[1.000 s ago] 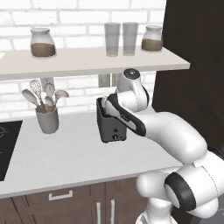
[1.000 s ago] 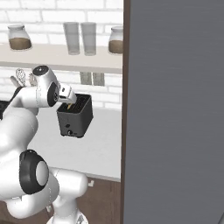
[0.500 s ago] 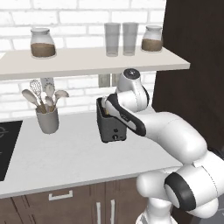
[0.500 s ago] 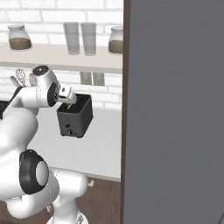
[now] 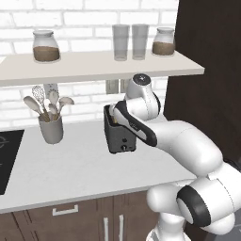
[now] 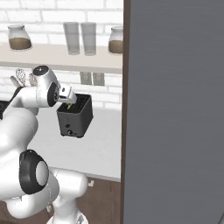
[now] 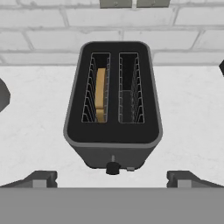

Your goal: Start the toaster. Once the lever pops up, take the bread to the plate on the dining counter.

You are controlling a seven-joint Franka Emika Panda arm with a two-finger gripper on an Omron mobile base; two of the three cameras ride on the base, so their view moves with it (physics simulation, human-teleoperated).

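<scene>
- Hovering above the toaster point(image 5: 120, 134) in the left base view, the arm bends over the worktop; a utensil cup point(image 5: 51, 129) stands well to the toaster's left.
- Right base view: gripper point(image 6: 70, 97) sits at the toaster's point(image 6: 75, 116) top, probably staged for the start lever.
- Hand view: jaws spread wide, holding nothing, fingertips point(image 7: 41, 179) flanking the toaster's point(image 7: 113, 105) front end. The bread point(image 7: 101, 94) sits sunk in the left slot; right slot bare. Knob point(image 7: 113, 168) low on the front.
</scene>
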